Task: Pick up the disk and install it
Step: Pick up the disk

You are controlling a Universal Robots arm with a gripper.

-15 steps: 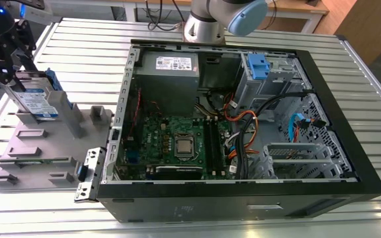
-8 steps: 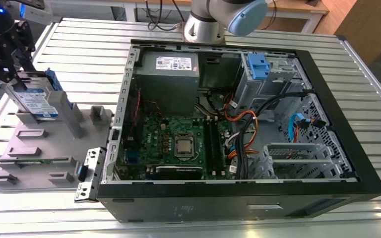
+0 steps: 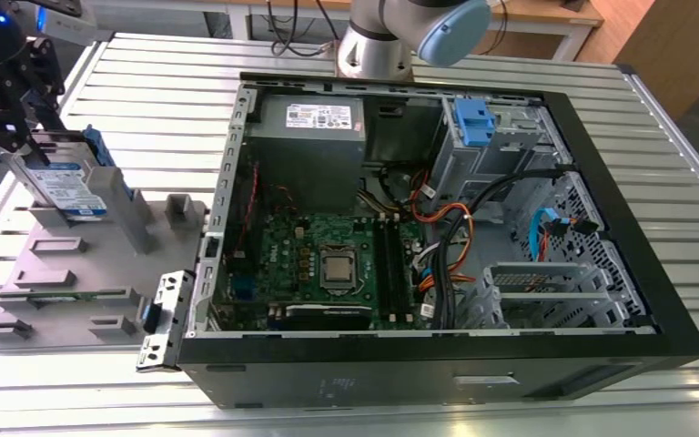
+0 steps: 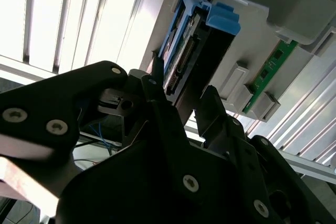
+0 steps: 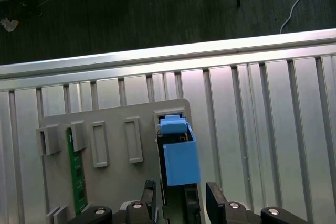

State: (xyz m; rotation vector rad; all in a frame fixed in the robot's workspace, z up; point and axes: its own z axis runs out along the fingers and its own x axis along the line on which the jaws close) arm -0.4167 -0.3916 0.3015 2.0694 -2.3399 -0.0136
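Disk: the disk [image 3: 68,187] stands on end in a slot of the grey holder [image 3: 83,273], which lies just beside the open computer case [image 3: 641,300], on the exterior view's left of it

Long axis: upright, rising out of the slot straight toward the wrist, with the labelled broad face showing in the exterior view and the blue carrier frame along its edges

Gripper: the gripper [image 3: 36,146] hangs right over the disk's upper end, well apart from the computer case

Jaws: spread apart, one black finger [image 5: 215,200] on each side of the disk [image 5: 178,161]; in the first wrist view a thin sliver shows between finger and blue frame, so I judge they are straddling it and not yet pinching

Bearing: in the second wrist view the disk [image 4: 184,61] runs straight ahead between the fingers, along the gripper's own line and with no sideways offset that I can see; closing would squeeze it across its thin way

Neighbour: a green memory stick [image 5: 77,171] sits in another slot of the same holder, clear of the fingers

Computer case: lying with its side open, a bare blue bracket [image 3: 473,123] at the drive cage on its far corner; the disk is not inside it, so the installing is not yet done
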